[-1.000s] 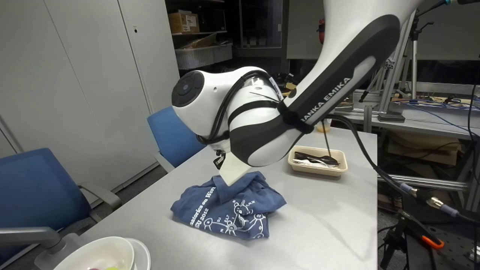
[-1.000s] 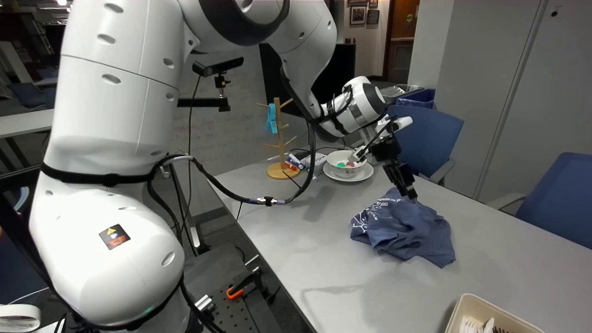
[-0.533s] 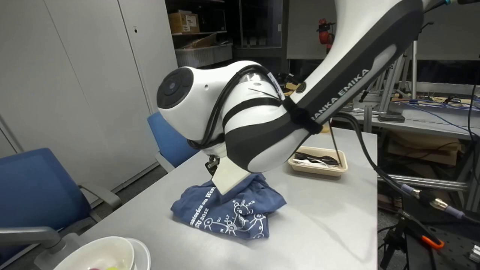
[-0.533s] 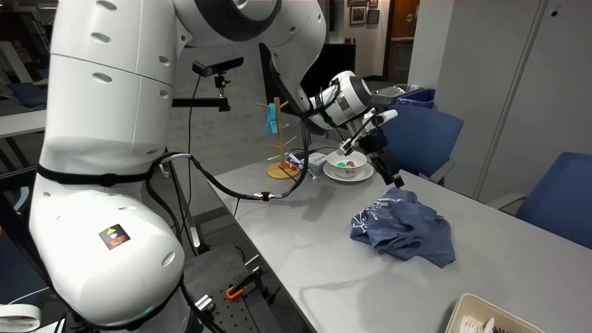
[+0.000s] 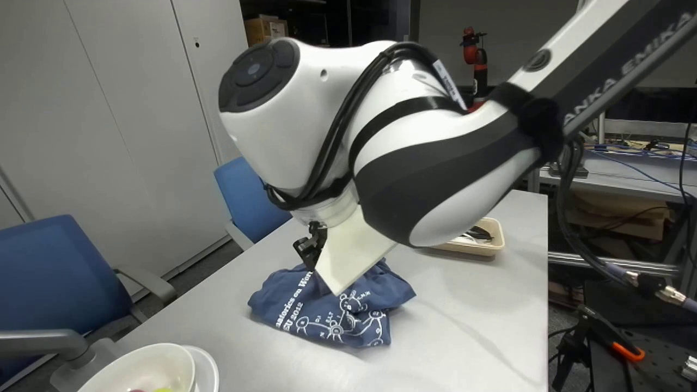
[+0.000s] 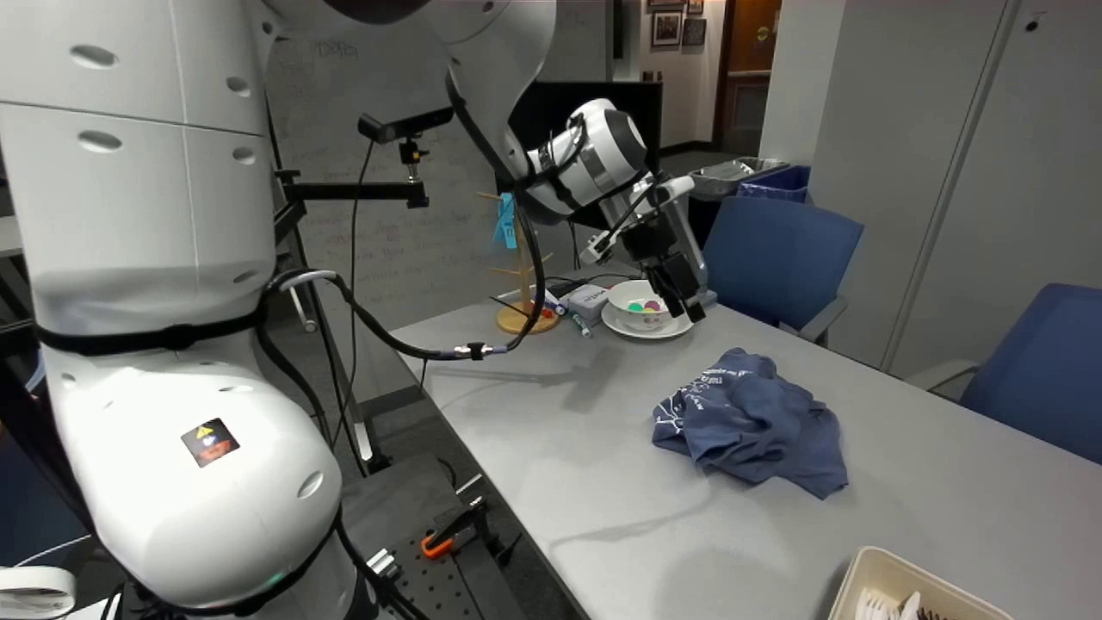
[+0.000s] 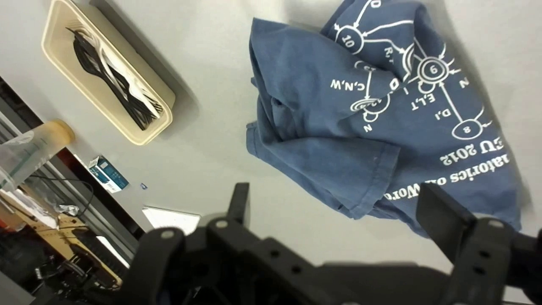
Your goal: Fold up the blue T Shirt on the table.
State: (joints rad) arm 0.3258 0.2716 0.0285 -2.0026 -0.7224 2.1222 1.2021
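Note:
The blue T Shirt [image 5: 326,313] lies bunched and partly folded on the table [image 5: 463,332]. Its white lettering and diagram face up, and a sleeve is turned over the print. It also shows in an exterior view [image 6: 758,430] and in the wrist view [image 7: 313,114]. My gripper [image 6: 694,313] is above the table, apart from the shirt, toward the bowl's side. In the wrist view the gripper [image 7: 336,203] has its fingers wide apart with nothing between them; the shirt lies below and beyond. In an exterior view a pale plate on the wrist hides the fingers.
A beige tray of cutlery [image 7: 110,80] stands on the table. A white bowl on a plate [image 6: 646,310] is close to my gripper, beside a wooden rack [image 6: 527,320] and markers. A cup [image 7: 38,146] and a small box [image 7: 108,173] show at the table's edge. Blue chairs [image 6: 783,258] line one side.
My gripper has moved up and away from the shirt, toward the bowl and the camera that sees the bowl in front. The shirt has not moved.

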